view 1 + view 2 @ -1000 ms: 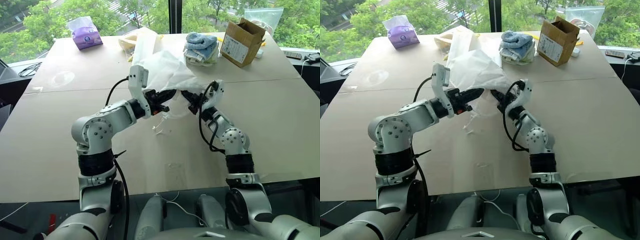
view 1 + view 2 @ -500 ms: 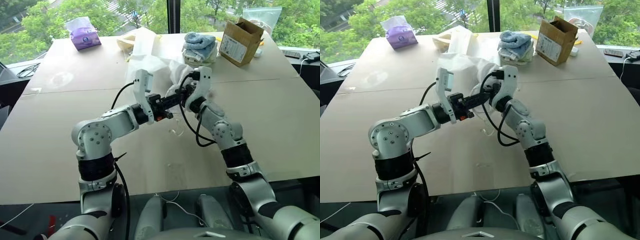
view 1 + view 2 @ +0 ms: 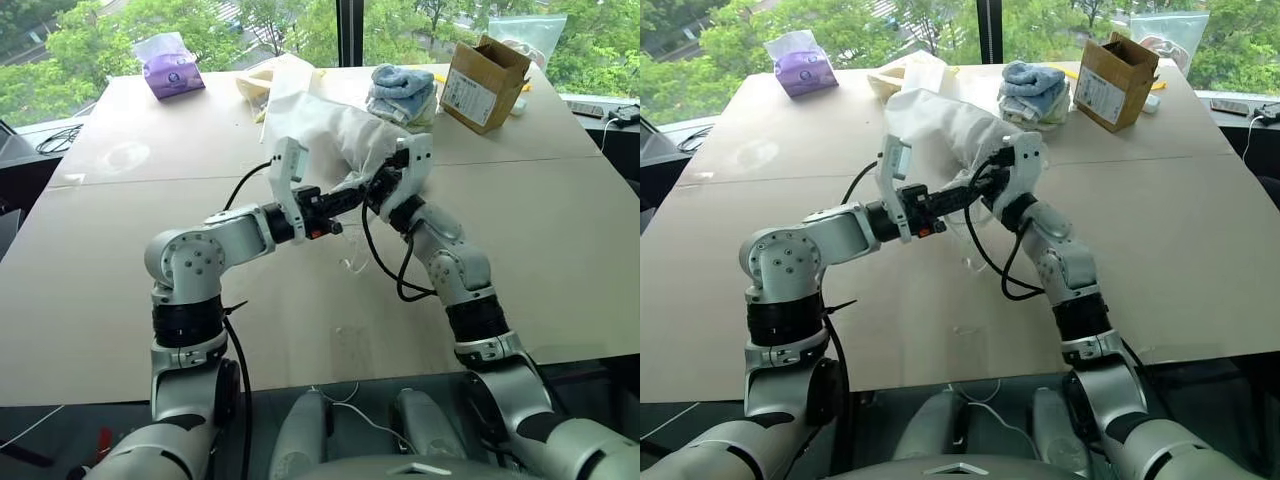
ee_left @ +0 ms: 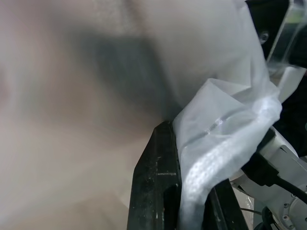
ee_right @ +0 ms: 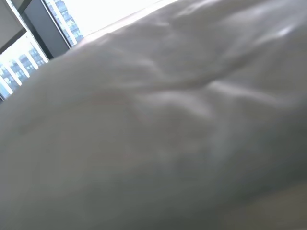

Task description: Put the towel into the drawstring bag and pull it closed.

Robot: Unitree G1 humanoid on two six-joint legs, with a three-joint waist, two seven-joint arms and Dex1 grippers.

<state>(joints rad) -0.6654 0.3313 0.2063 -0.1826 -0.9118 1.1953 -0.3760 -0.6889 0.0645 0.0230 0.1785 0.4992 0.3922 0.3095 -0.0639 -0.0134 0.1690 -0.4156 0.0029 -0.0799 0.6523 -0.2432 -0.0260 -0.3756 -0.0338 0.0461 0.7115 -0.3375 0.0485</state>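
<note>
The left end effector (image 3: pixel 345 197) is pinched shut on the mouth of the one drawstring bag (image 3: pixel 325 135), and the right end effector (image 3: pixel 385 186), whose grip I cannot tell, meets it there, while the bag stretches away across the bench (image 3: pixel 560 250); a blue towel lies folded on a stack behind it.

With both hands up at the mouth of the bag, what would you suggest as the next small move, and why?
Probably open the mouth so that a towel can go in. The left hand is shut on the gathered rim of the drawstring bag, as the left wrist view shows, and the right hand sits right beside it at the same mouth. The bag's body bulges behind them on the table, and a loose cord end hangs below.
</note>
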